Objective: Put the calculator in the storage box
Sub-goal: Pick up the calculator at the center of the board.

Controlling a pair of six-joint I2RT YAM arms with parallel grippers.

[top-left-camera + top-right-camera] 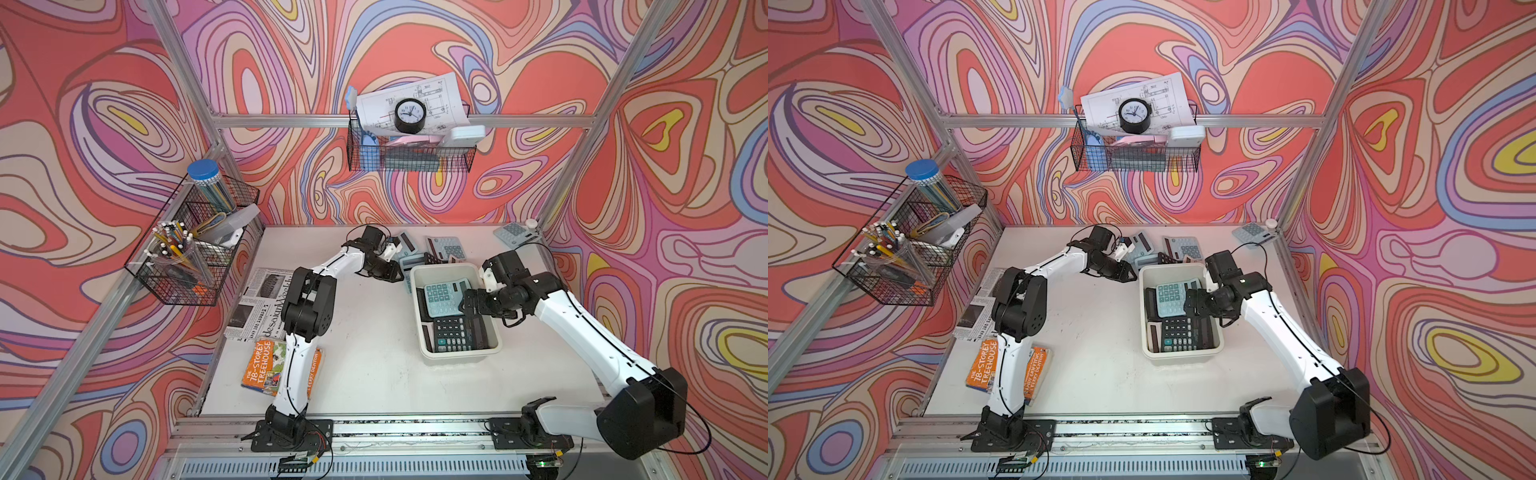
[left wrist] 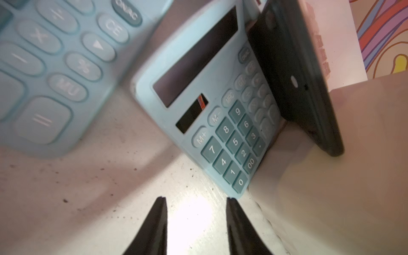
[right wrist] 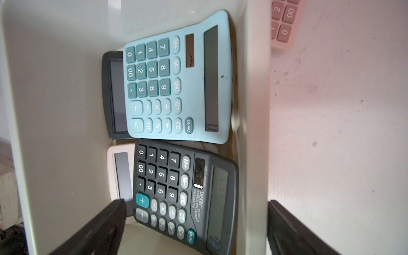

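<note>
The cream storage box (image 1: 419, 320) (image 1: 1145, 328) stands right of the table's middle. Inside lie a light blue calculator (image 1: 441, 299) (image 3: 176, 84) and a black calculator (image 1: 456, 334) (image 3: 176, 189), stacked over others. My right gripper (image 1: 466, 306) (image 3: 196, 203) is open wide across the box's right wall, one finger inside and one outside. My left gripper (image 1: 397, 275) (image 2: 196, 199) is open and empty at the box's far left corner. Another light blue calculator (image 2: 220, 123) lies on the table against the box wall (image 2: 331, 176), its corner by one fingertip (image 2: 230, 202).
A black calculator (image 2: 293, 77) leans on the box. More calculators lie behind it (image 1: 446, 247) and in the back right corner (image 1: 513, 232). A newspaper (image 1: 262, 303) and an orange book (image 1: 266, 370) lie on the left. Wire baskets (image 1: 191, 245) (image 1: 411, 153) hang on the walls.
</note>
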